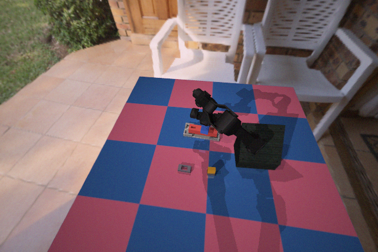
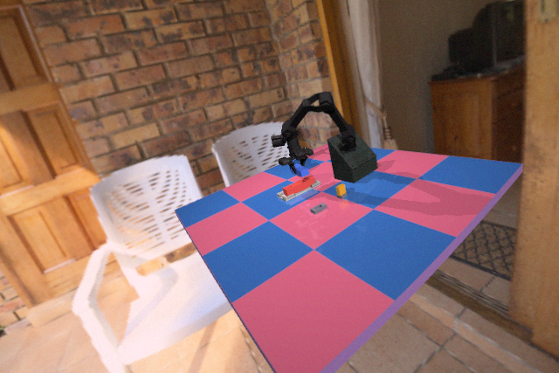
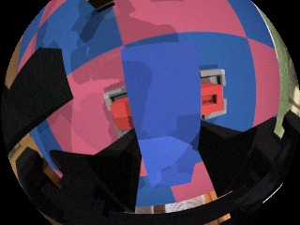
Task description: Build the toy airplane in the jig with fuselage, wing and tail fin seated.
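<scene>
The red fuselage [image 1: 194,128] [image 2: 298,187] [image 3: 213,99] lies in the grey cradle [image 1: 198,137] [image 2: 286,197] [image 3: 217,75]. My gripper [image 1: 205,125] [image 2: 298,163] [image 3: 165,126] is shut on the blue wing [image 1: 204,130] [image 2: 301,170] [image 3: 161,107]. It holds the wing crosswise over the middle of the fuselage, a little above it as far as I can tell. The wing hides the fuselage's top socket. The yellow tail fin [image 1: 211,170] [image 2: 341,189] stands on the table in front of the cradle, apart from it.
A small grey holder [image 1: 184,166] [image 2: 318,208] lies on the table left of the tail fin. The arm's dark base block [image 1: 261,147] [image 2: 352,161] stands right of the cradle. White chairs stand behind the table's far edge.
</scene>
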Controlling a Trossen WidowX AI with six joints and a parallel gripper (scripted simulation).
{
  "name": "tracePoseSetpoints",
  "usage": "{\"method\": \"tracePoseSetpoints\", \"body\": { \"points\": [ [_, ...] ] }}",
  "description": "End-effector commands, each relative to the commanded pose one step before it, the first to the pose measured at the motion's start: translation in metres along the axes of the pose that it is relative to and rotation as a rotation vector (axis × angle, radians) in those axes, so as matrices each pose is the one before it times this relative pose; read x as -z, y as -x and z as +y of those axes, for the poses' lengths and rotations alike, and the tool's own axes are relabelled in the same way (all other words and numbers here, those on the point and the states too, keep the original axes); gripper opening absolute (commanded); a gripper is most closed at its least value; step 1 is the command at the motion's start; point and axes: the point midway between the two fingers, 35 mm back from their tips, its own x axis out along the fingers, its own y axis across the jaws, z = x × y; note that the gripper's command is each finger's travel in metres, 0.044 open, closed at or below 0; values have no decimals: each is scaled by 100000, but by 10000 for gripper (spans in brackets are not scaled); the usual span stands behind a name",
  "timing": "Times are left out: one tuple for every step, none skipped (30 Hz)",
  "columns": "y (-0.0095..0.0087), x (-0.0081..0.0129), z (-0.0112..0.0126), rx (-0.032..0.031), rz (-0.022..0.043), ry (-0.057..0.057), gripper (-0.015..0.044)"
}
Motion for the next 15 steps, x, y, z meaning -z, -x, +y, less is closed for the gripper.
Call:
{"method": "tracePoseSetpoints", "body": {
  "points": [
    [-281, 614, 728, -206, -347, 5156, 0],
    [-18, 28, 36, -4, -31, 337, 0],
    [20, -4, -19, 1, 0, 1, 26],
    [11, -1, -11, 0, 0, 0, 52],
    [0, 0, 0, 0, 0, 0, 79],
    [0, 0, 0, 0, 0, 0, 105],
    [-10, -2, 11, 0, 0, 0, 131],
    [-14, -1, 15, 0, 0, 0, 157],
    [-11, -1, 12, 0, 0, 0, 184],
    [0, 0, 0, 0, 0, 0, 195],
    [0, 0, 0, 0, 0, 0, 195],
    [0, 0, 0, 0, 0, 0, 195],
    [9, 2, -9, 0, 0, 0, 195],
    [0, 0, 0, 0, 0, 0, 195],
    [0, 0, 0, 0, 0, 0, 195]
  ]
}}
